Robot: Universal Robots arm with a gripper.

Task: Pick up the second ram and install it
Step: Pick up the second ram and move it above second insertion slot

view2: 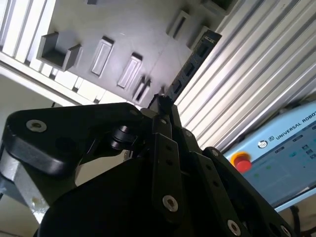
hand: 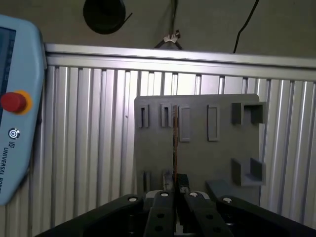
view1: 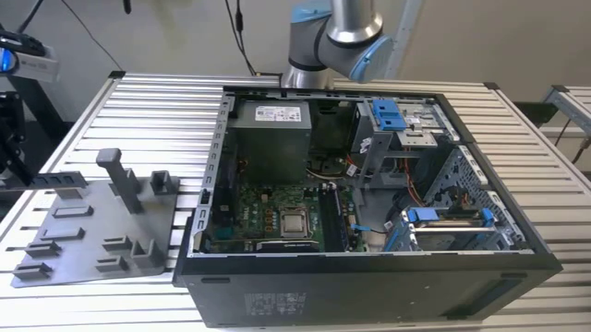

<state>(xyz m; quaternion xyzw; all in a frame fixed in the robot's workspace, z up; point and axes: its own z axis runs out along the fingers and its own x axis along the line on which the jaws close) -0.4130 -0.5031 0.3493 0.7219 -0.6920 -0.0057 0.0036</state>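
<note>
Hand [hand: 175, 183] clamped narrow on second ram [hand: 175, 143], held edge-on, projecting from fingertips over grey holder plate [hand: 197, 153] on ribbed worktop [hand: 89, 148]. Open computer case [view1: 369, 297] just beside plate.

a grey holder plate [hand: 202, 148] with slots and raised blocks lies straight ahead of the gripper [hand: 175, 183], on a ribbed metal table [hand: 89, 148]. a pendant [hand: 17, 113] with a red button [hand: 13, 101] sits off to one side of the gripper, beside the table. farther out from the gripper, past the table's far rail, are a dark round thing [hand: 103, 15] and a thin cable [hand: 245, 24]. in the exterior view an open computer case [view1: 369, 297] stands on the table beside the plate, holding a green motherboard [view1: 268, 214], a grey power supply [view1: 270, 138] and blue drive clips [view1: 389, 114].
</note>
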